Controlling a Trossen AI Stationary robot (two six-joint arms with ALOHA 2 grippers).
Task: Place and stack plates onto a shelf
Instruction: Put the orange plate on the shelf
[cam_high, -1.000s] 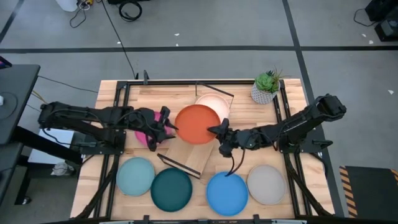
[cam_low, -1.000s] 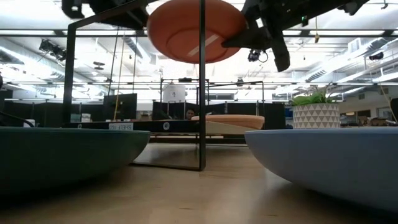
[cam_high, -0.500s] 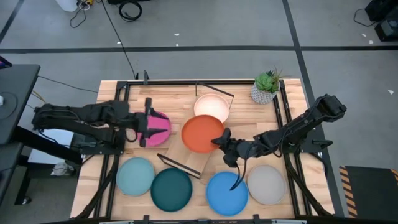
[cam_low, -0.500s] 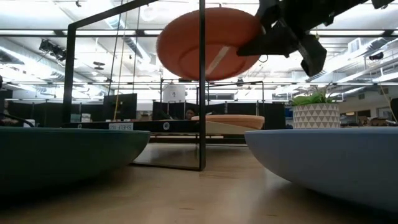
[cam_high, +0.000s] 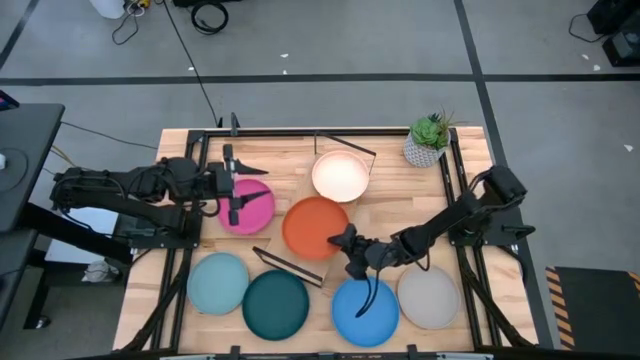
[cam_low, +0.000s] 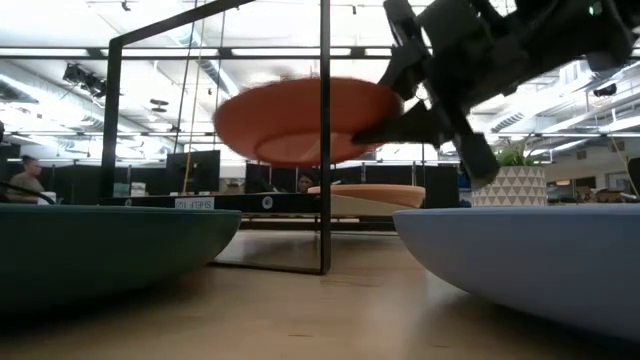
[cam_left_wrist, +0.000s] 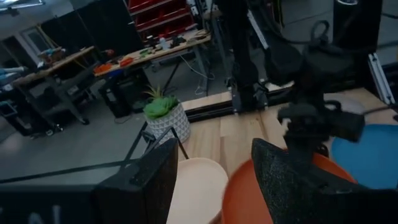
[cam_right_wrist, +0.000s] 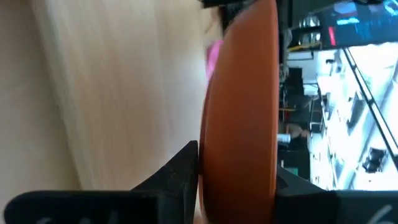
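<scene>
The orange plate (cam_high: 312, 226) hangs in the air over the tilted light-wood shelf (cam_high: 303, 258), held by my right gripper (cam_high: 347, 244), which is shut on it. My left gripper (cam_high: 234, 188) is open above the magenta plate (cam_high: 250, 208), which lies flat on the table, and touches nothing. The cream plate (cam_high: 340, 176) lies flat beside the shelf's far wire frame (cam_high: 346, 147). Along the near edge lie the pale blue (cam_high: 218, 283), dark teal (cam_high: 276, 305), bright blue (cam_high: 365, 310) and grey (cam_high: 428, 297) plates. The brown plate is out of view. My right gripper holds the orange plate by its rim (cam_right_wrist: 239, 183) on the side toward the table's right and near edge, pinched between the two fingers (cam_right_wrist: 180, 174), one on each face. The fingers come level from the table's right. The plate is lifted clear and slightly tilted (cam_low: 300, 120).
A potted plant (cam_high: 430, 140) stands at the far right corner. The shelf's near wire frame (cam_high: 285, 265) stands just below the orange plate. Black rails run along both table sides (cam_high: 190, 230). Bare wood lies between the magenta plate and the shelf.
My right gripper has carried the orange plate down and toward the near edge, a little leftward, over the shelf board; the plate has tipped slightly. My left gripper has drawn back toward the table's left edge, away from the orange plate, and now stands over the magenta plate.
</scene>
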